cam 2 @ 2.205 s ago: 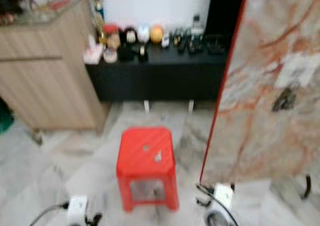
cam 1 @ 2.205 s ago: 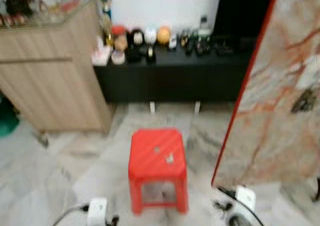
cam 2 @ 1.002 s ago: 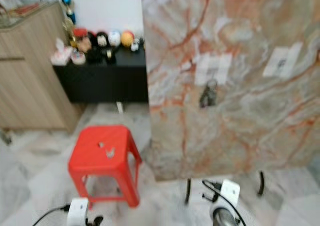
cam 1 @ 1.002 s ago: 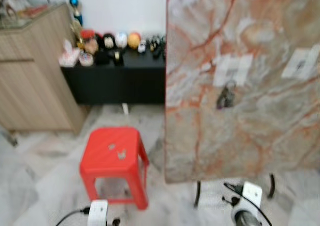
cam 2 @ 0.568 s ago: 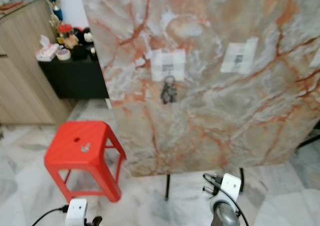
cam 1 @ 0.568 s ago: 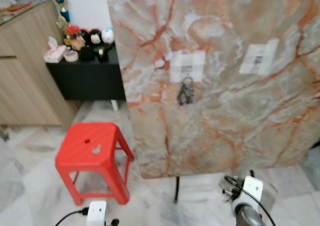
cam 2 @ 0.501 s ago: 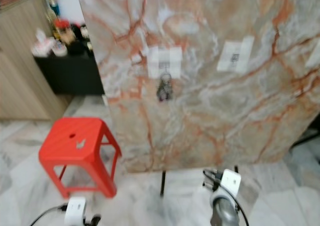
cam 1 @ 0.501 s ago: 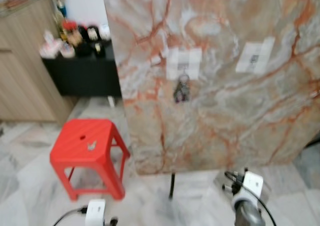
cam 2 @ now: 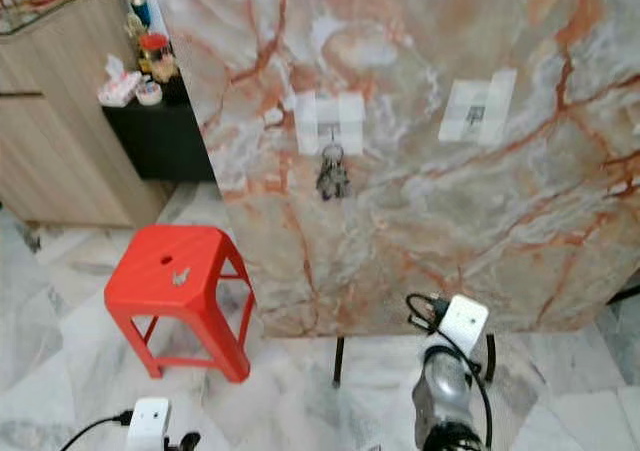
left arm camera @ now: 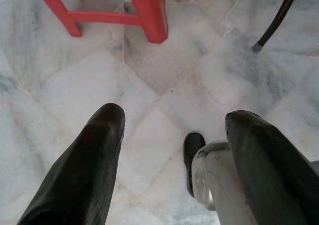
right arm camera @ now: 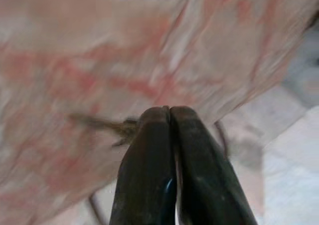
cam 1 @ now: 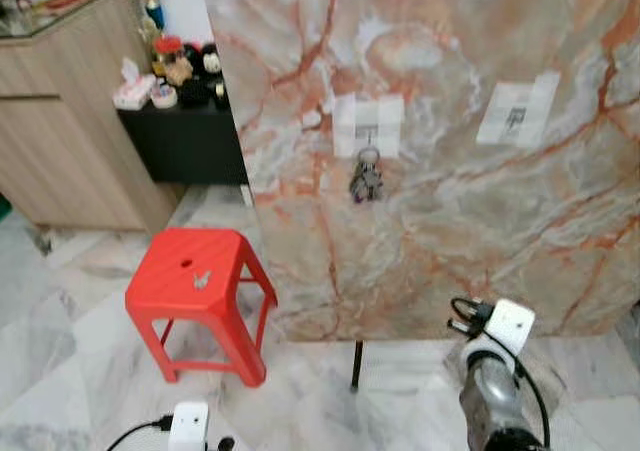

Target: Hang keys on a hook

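Observation:
A bunch of dark keys (cam 1: pixel 364 179) hangs from a hook on a white patch (cam 1: pixel 368 126) on the upright marble-patterned board (cam 1: pixel 450 221). A second white patch (cam 1: pixel 517 109) sits further right on the board. My right arm (cam 1: pixel 488 381) is raised low in front of the board, below and right of the keys. In the right wrist view my right gripper (right arm camera: pixel 168 111) is shut with another bunch of keys at its fingertips, pointing at the blurred board. A dark smudge (right arm camera: pixel 112 126) there is that bunch. My left gripper (left arm camera: pixel 169 145) hangs open over the floor.
A red plastic stool (cam 1: pixel 197 283) stands on the marble floor left of the board. Its legs (left arm camera: pixel 149 13) are near my left gripper. Thin black stand legs (cam 1: pixel 355 366) hold the board. A wooden cabinet (cam 1: pixel 75 121) and a black shelf with small ornaments (cam 1: pixel 185 71) stand at back left.
The camera has swung right, bringing the board and hanging keys to the middle. My right arm has risen a little toward the board. The keys stay on the hook.

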